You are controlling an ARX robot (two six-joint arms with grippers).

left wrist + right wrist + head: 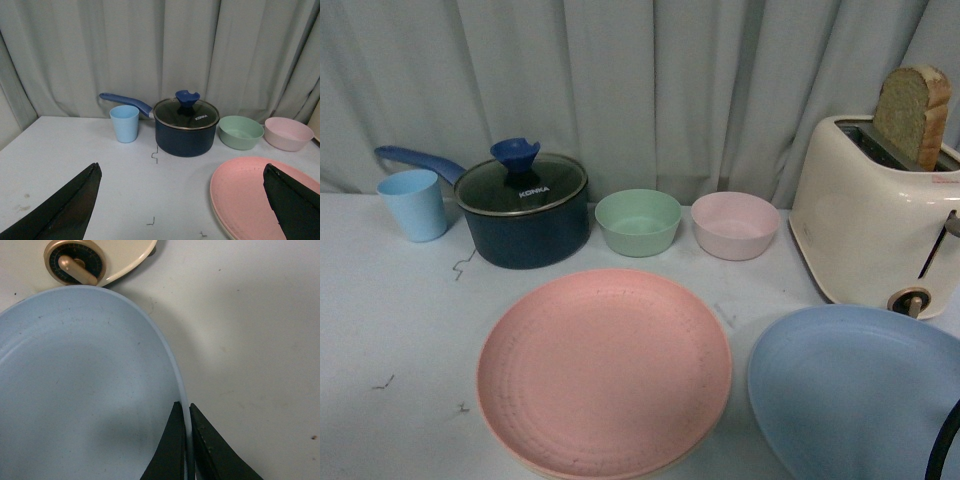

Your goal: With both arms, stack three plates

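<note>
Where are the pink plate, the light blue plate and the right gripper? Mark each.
pink plate [603, 370], front view, middle of its face.
light blue plate [855, 390], front view, middle of its face.
right gripper [184, 408], right wrist view, between its fingertips.

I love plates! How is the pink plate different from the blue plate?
The pink plate lies on top of a cream plate; the blue plate lies straight on the table. The right claw pinches the blue plate's rim; no claw holds the pink plate. Both are big, round and shallow.
</note>
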